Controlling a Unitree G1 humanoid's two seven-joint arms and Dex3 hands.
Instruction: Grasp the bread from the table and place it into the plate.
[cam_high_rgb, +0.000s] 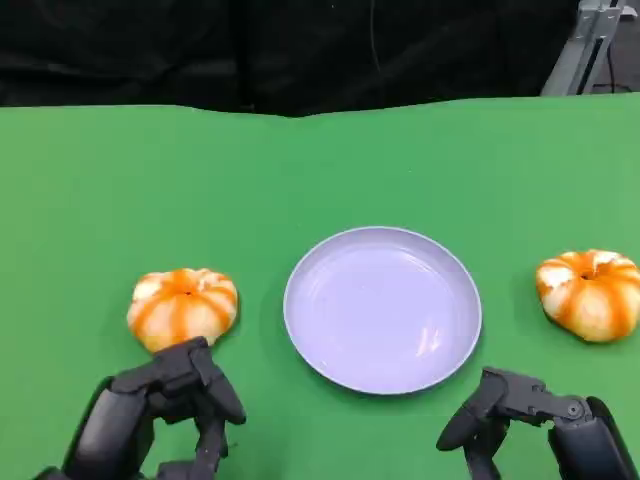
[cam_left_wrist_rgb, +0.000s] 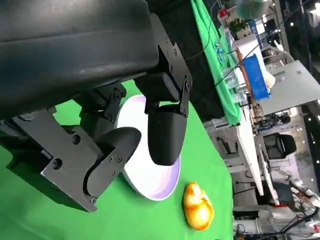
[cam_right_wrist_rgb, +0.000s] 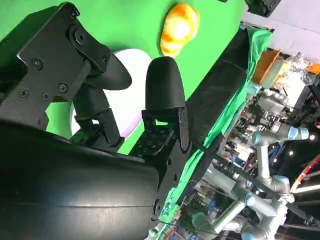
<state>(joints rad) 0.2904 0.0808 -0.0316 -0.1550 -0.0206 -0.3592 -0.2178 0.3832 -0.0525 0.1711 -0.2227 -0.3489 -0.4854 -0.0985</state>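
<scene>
At the near edge of the green table (cam_high_rgb: 90, 200), the left hand (cam_high_rgb: 165, 410) and right hand (cam_high_rgb: 535, 420) hover with fingers nearly closed, holding nothing. One bread (cam_high_rgb: 183, 307) lies just beyond the left hand, toward the table's left edge. The empty lavender plate (cam_high_rgb: 383, 308) sits at center. A second bread (cam_high_rgb: 590, 293) lies near the right edge, apart from the plate.

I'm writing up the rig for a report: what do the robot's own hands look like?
Both the left hand and right hand are matte black, built from angular plates with visible screws. The fingers end in smooth rounded tips, behind them a broad rounded black shell.
</scene>
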